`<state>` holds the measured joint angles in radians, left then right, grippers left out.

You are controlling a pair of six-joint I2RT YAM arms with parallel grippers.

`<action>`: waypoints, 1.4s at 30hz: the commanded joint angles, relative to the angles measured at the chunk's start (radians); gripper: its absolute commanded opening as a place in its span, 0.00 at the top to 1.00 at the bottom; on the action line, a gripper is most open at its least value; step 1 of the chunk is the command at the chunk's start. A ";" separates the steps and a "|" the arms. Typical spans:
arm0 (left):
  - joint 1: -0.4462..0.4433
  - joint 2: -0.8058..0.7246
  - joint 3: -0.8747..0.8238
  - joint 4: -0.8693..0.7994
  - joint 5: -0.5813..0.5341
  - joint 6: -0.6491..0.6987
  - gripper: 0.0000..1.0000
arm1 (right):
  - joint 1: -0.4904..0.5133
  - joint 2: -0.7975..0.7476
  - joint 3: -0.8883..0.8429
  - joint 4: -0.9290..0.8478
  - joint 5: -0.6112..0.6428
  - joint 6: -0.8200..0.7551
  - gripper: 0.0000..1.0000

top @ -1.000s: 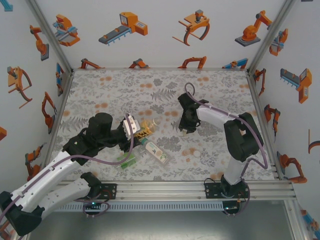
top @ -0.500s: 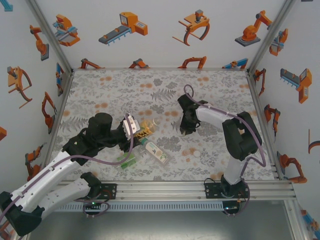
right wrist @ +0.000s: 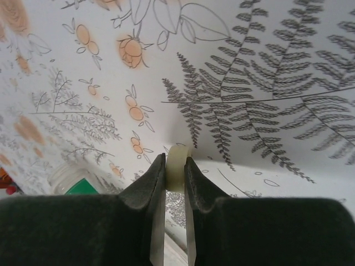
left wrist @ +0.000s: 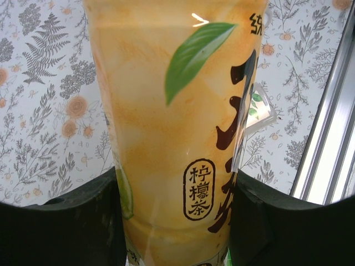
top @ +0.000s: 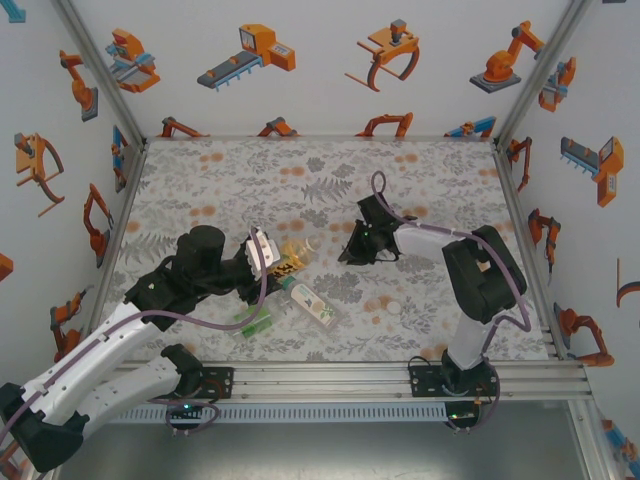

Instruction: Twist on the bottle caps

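Slippage is the main worry here: the right gripper pinches a pale bottle cap at the very tips of its fingers, part of the cap poking past them. A jolt or a skewed meeting with a bottle neck could flip it out or start the thread crooked. The amber bottle lies tilted rather than upright in the left gripper, whose jaws are clamped on its labelled body. A twisting load at the neck might turn the slick plastic in that grip. The right gripper's jaws are closed almost fully, with only the cap's thickness between them, and from overhead it hangs to the right of the amber bottle's mouth, clearly apart from it. On the counter, just nearer the arm bases than the amber bottle, lie the white-labelled bottle and the green-labelled bottle. A spare cap rests well to the amber bottle's right.
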<state>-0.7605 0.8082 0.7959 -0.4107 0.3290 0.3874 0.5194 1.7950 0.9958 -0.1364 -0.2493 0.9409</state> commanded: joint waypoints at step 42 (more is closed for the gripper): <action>-0.004 -0.004 -0.004 0.014 0.019 -0.036 1.00 | 0.087 0.127 0.270 -0.517 0.339 -0.319 0.59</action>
<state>-0.7605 0.8181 0.7959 -0.4160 0.3302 0.3725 0.5980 1.9110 1.2873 -0.6609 0.0559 0.6353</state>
